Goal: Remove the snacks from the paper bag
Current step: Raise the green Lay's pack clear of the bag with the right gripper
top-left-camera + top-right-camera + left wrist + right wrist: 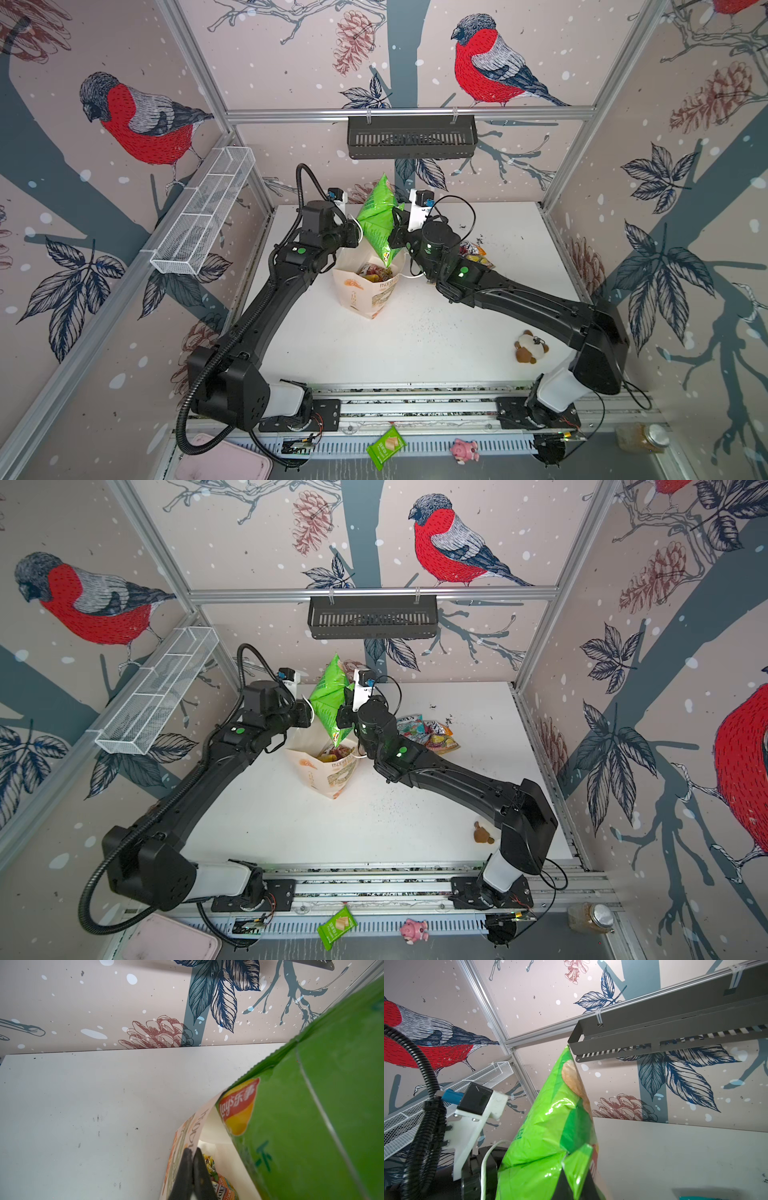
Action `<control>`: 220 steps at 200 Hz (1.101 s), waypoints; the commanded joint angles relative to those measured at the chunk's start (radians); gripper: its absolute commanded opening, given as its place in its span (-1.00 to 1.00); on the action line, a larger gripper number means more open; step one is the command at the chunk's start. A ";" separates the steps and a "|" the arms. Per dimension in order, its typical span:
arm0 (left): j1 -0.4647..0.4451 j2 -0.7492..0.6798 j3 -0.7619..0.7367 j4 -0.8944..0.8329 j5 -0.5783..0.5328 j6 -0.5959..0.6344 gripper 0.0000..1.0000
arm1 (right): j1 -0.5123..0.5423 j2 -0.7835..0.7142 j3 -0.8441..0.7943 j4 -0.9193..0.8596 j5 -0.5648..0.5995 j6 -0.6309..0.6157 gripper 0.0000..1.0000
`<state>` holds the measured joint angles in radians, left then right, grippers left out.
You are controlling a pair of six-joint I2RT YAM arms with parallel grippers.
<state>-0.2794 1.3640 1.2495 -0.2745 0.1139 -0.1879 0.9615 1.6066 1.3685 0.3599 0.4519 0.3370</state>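
The paper bag is steadied upright on the table, its rim clamped by the left pincer so the mouth is held open. A green packet is pinched by the right pincer above it; snacks are laid at the bag's 2 o'clock, more are seen inside

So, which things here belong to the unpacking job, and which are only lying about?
Job: paper bag, pinched by left gripper; green chip packet in right gripper; packets inside the bag; packets already out.
Lying about: plush bear, wafer packet, pink pig, jar.
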 commanded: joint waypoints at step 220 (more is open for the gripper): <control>0.002 0.006 0.007 0.005 -0.017 -0.003 -1.00 | -0.064 -0.131 -0.061 0.100 0.041 0.028 -1.00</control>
<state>-0.2783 1.3693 1.2495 -0.3016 0.1040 -0.1883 0.9081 1.4956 1.3174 0.4198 0.4778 0.3637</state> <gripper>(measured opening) 0.051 0.053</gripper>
